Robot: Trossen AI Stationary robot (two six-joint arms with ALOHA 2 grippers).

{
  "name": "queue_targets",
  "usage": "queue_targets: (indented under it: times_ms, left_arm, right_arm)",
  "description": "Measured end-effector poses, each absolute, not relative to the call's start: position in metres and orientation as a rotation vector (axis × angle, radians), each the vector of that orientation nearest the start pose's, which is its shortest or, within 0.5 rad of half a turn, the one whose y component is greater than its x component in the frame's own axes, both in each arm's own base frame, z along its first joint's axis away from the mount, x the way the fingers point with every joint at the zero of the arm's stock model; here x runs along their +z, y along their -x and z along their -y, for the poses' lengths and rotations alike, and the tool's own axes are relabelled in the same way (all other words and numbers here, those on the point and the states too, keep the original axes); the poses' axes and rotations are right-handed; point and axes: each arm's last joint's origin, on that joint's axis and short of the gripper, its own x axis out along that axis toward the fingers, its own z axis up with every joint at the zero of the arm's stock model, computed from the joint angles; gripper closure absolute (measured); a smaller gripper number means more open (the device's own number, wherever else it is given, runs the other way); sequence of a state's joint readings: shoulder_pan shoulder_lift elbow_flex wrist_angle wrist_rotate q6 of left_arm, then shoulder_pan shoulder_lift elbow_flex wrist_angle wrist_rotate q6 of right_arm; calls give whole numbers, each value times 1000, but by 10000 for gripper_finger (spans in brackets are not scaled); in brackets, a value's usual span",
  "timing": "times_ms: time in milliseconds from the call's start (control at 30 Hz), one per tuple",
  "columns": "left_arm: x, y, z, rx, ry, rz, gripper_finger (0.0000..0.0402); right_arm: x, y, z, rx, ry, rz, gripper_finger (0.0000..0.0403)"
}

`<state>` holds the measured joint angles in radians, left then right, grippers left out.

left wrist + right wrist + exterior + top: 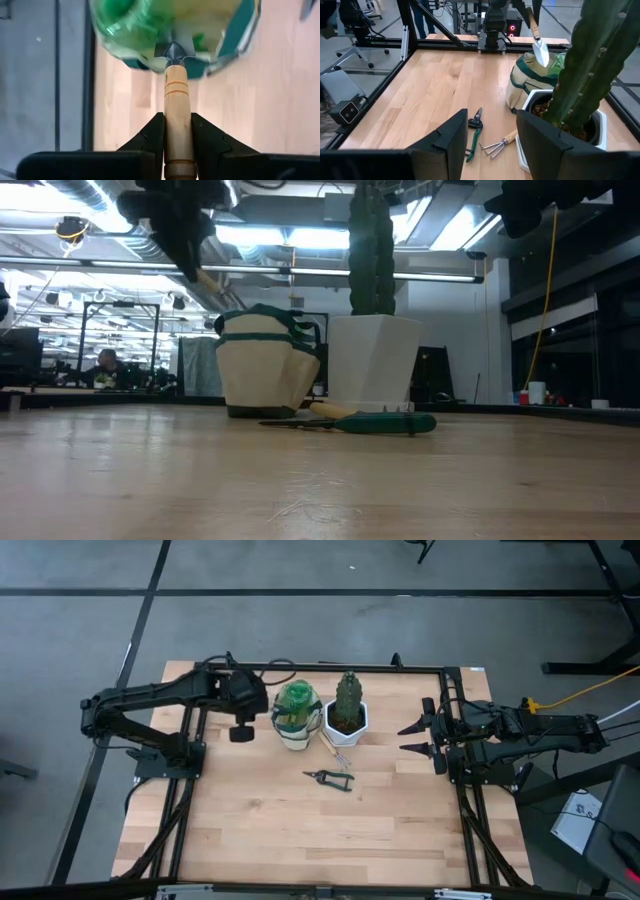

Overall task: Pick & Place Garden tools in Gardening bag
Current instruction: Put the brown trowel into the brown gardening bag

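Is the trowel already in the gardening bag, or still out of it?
Still out. The left gripper is shut on the trowel by its wooden handle, blade pointing down just above the gardening bag, whose opening shows beneath in the left wrist view.

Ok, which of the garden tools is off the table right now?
The trowel: the left gripper holds its wooden handle, blade pointing down over the bag. The shears and hand fork lie on the table beside the cactus pot.

A light butcher-block wooden table (300, 830) stands on a grey floor crossed by dark lines (300, 590). Long fluorescent ceiling lights (300, 235) glow upper centre; a seated person (105, 365), possibly at a desk, appears far left.
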<state>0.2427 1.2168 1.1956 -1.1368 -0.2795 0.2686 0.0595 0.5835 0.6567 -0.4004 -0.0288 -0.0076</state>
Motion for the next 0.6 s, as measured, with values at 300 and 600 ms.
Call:
queue_targets:
  times_ms: [300,600]
  left_arm:
    - [314,-212,-61,252,-303,-1242,333]
    - [302,-224,-64,207,-338,-1301,327]
  right_arm:
    - [295,-131,-9,89,13,-328,231]
    - [296,-131,-9,88,12,-327,231]
